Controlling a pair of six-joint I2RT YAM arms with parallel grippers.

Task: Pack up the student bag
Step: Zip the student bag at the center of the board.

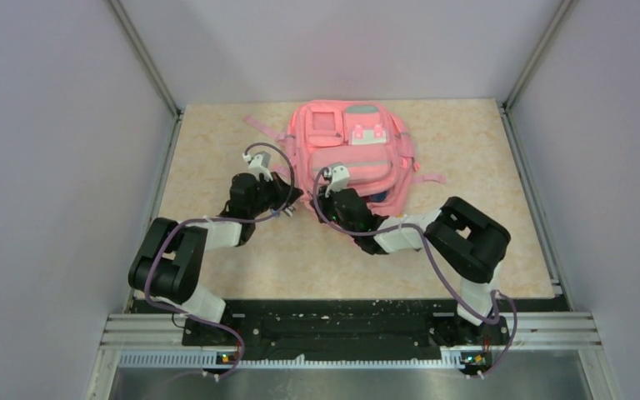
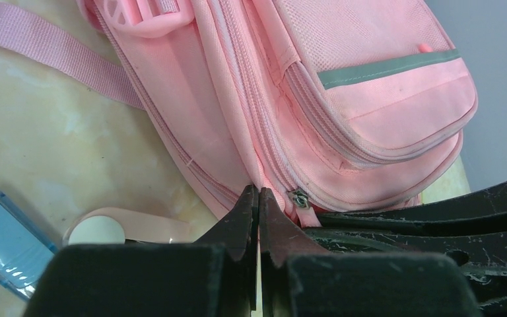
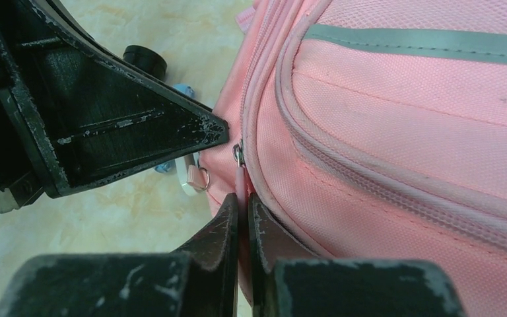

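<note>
The student bag lies flat toward the far side of the table, at about 12 o'clock from its middle, front pockets facing up. Both arms have their noses at its near edge, around 6 to 7 o'clock on the bag. The right gripper has its jaws squeezed nearly together on the pink zip pull, with the metal slider just above the tips at 12 o'clock. The left gripper is right beside it, jaws pressed tight with the tips against the zip seam. I can't tell whether any fabric is nipped between them. As for progress, I'd say there's a fair bit left. The main zip is still open to the right of the right gripper, and a clear blue case sits on the table outside the bag, at 8 o'clock from the left fingertips, with a pale pink rounded piece next to it that I can't identify. A loose pink strap trails off at 10 o'clock. My guess is that one arm is steadying the bag while the other works the zip, and something dark blue shows inside the bag already.
</note>
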